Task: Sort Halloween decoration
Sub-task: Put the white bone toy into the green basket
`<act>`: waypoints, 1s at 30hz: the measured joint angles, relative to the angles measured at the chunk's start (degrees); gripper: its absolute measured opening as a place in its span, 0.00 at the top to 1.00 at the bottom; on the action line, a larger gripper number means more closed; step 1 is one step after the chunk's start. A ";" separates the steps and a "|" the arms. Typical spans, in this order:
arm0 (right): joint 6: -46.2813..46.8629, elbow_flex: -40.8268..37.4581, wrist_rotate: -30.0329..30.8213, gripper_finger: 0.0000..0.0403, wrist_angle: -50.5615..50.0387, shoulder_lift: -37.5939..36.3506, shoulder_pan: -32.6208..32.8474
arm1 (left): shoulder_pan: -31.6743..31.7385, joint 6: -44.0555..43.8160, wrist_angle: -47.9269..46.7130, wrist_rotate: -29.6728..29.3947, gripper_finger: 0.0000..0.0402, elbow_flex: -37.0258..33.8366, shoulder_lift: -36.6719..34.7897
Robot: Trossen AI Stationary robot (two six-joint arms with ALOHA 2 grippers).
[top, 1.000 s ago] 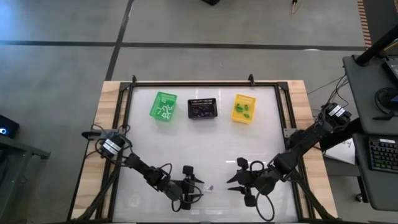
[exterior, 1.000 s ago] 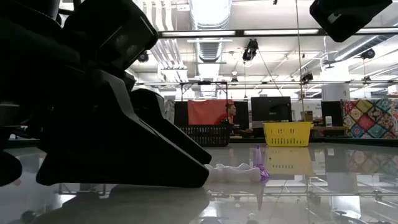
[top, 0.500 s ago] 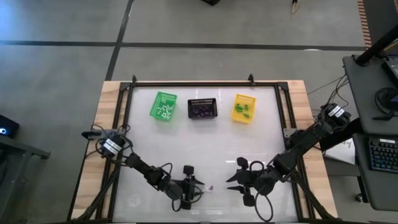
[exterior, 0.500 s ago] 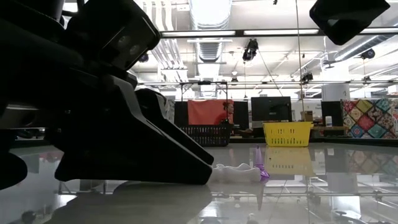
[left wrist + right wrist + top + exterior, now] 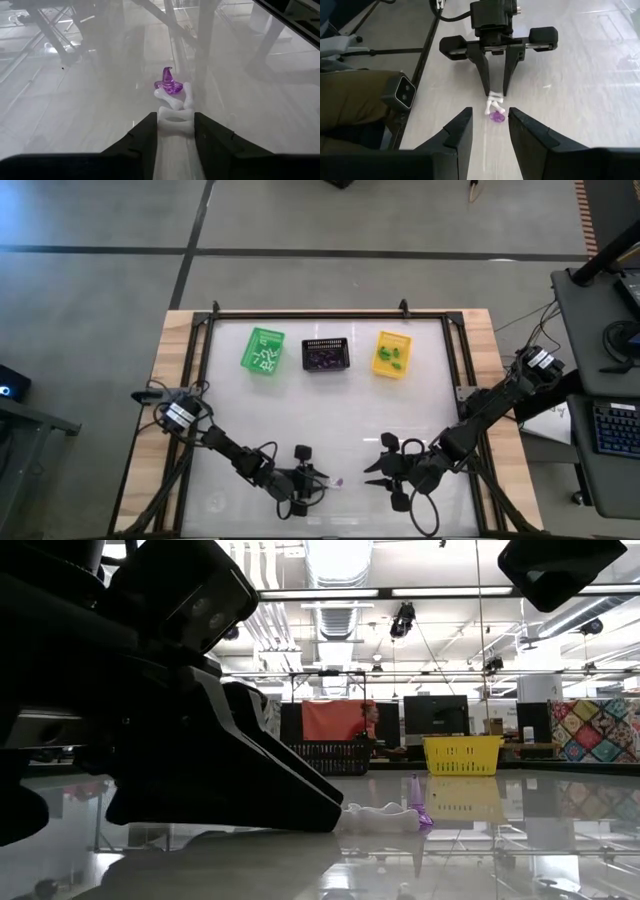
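The left end effector (image 5: 175,134) sits low at the counter's (image 5: 330,410) near edge, its 2 fingers clenched on the end of a white bone trinket (image 5: 174,116); the right wrist view shows the same grip from the front, finger tips pinching the bone (image 5: 495,95) against the surface. A purple witch hat (image 5: 168,84) stands touching the far end of the white pieces, and a second white bone (image 5: 167,97) appears to lie crossed under it, though where 1 piece ends and the other begins is hard to make out. In the high view these trinkets shrink to a purple speck (image 5: 339,481) just beside the left fingers. In the low view the left arm's dark bulk blocks most of the picture's left, so only the white bone's tip (image 5: 385,817) and the hat (image 5: 416,802) show past it. The right end effector (image 5: 378,467) hovers near, facing the left one, its 2 fingers parted with nothing between them. At the far side sit 3 baskets: green (image 5: 263,350), black (image 5: 326,355), yellow (image 5: 392,353), each holding small pieces too tiny to tell apart. A person (image 5: 372,730) shows partly behind the black basket in the low view.
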 joint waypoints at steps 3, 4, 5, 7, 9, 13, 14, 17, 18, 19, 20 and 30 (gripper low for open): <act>0.00 0.00 0.00 0.71 0.00 0.00 0.00 | 0.10 0.23 -0.54 -0.33 0.75 -0.09 -0.55; 0.02 0.00 0.00 0.71 -0.01 -0.02 0.00 | 0.11 0.38 -0.56 -0.48 0.76 -0.11 -0.77; 0.02 0.00 0.00 0.71 -0.01 -0.01 0.00 | 0.11 0.67 -0.54 -0.55 0.76 -0.11 -1.01; 0.00 0.00 0.00 0.71 0.00 -0.02 0.00 | 0.11 1.13 -0.58 -0.55 0.77 -0.11 -1.53; 0.02 0.00 0.00 0.71 0.00 -0.02 0.00 | 0.11 1.75 -0.83 -0.51 0.77 -0.11 -2.17; 0.00 0.00 -0.02 0.71 0.00 -0.02 0.00 | 0.31 2.60 -3.97 -0.50 0.77 -0.13 -4.92; 0.02 0.00 0.00 0.71 0.00 -0.02 0.00 | 0.47 2.62 -5.53 -0.55 0.77 -0.16 -5.90; -0.03 0.00 0.01 0.71 0.00 -0.02 0.00 | 0.87 2.95 -9.95 -1.37 0.77 -0.80 -9.51; -0.05 0.00 0.00 0.71 0.00 -0.02 0.00 | 1.07 3.21 -11.26 -1.82 0.77 -1.12 -10.94; -0.19 0.00 0.01 0.71 0.02 -0.02 0.00 | 1.28 3.47 -12.51 -2.49 0.77 -1.52 -12.60; -0.24 0.00 0.02 0.71 0.02 -0.02 0.00 | 1.52 3.74 -13.74 -3.01 0.77 -2.10 -14.60; -2.28 0.00 2.61 0.71 0.30 -0.02 -0.02 | 9.16 4.06 -17.97 -10.92 0.77 -17.16 -38.46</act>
